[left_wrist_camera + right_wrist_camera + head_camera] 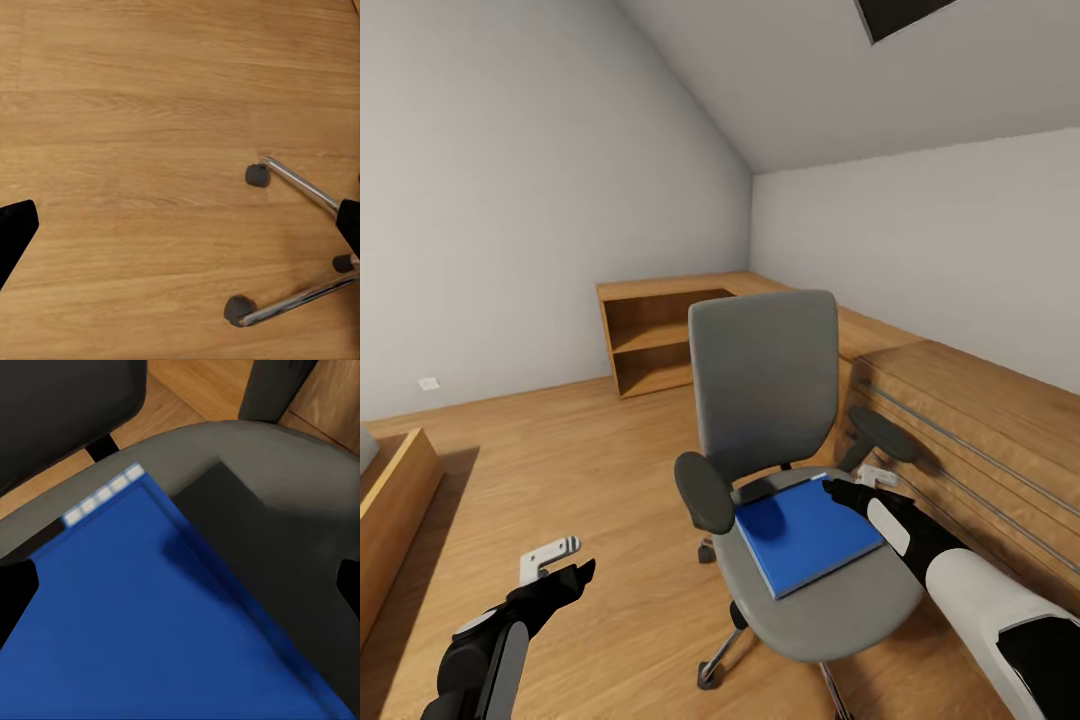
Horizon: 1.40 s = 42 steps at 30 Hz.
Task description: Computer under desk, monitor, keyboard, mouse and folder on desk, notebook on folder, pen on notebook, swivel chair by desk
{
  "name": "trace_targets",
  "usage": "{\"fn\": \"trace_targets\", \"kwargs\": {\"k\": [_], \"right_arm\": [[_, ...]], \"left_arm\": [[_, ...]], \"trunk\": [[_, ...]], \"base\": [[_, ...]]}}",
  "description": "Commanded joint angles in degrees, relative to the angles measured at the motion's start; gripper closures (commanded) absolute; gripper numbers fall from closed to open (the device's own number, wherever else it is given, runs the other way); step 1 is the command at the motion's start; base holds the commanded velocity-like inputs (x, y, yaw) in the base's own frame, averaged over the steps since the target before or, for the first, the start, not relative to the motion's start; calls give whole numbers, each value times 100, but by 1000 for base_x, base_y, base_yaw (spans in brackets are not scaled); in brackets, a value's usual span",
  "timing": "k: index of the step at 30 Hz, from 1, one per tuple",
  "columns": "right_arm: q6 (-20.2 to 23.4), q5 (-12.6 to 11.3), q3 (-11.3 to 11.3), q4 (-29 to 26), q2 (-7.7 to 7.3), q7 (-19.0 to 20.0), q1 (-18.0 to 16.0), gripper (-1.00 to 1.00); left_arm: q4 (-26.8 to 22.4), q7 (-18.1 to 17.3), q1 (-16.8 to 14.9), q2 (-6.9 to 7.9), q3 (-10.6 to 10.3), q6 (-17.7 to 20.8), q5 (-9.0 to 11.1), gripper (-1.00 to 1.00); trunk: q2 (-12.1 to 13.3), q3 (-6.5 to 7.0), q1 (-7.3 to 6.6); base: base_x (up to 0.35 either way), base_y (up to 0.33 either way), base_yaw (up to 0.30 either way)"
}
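The grey swivel chair [765, 385] stands in the middle of the room with its back toward the far corner. On its seat lies the flat blue folder [805, 533], with one corner reaching the seat's back edge. My right gripper [850, 487] hovers open just above the folder's far right edge. In the right wrist view the folder [142, 622] lies under the spread right gripper [180, 585], on the grey seat [270, 525]. My left gripper [565, 565] is open over bare floor to the left of the chair. In its wrist view it [180, 225] faces the chair's chrome legs [300, 184] and castors.
A light wooden dresser [980, 430] runs along the right wall, close behind the chair's right armrest [885, 432]. An open wooden shelf unit [655, 345] sits at the back. A wooden bed frame [395, 500] edges in at the left. Wood floor [580, 460] lies between.
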Motion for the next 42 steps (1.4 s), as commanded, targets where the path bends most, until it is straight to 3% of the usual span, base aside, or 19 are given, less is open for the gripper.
{"fn": "trace_targets", "kwargs": {"k": [1, 12, 17, 22, 42], "right_arm": [[21, -49, 46, -14, -8, -36, -3, -100], [27, -49, 44, -14, -10, -36, -3, -100], [37, -49, 47, -14, -10, -36, -3, -100], [38, -49, 49, -14, -5, -36, -3, -100], [38, -49, 49, -14, -10, -36, -3, -100]], "left_arm": [[-8, 23, -4, -5, 9, 29, 60, -100], [-6, 24, -4, -3, 18, 32, 60, -100], [-3, 24, -4, -3, 18, 32, 60, -100], [-3, 25, -4, -3, 18, 32, 62, -100], [42, 23, -4, 12, 26, 42, 60, -100]], "trunk": [[-44, -24, 22], [-485, -222, 263], [-485, -222, 263], [-686, -311, 373], [-686, -311, 373]], "base": [[0, 0, 0], [0, 0, 0], [0, 0, 0], [0, 0, 0], [-19, 0, 0]]}}
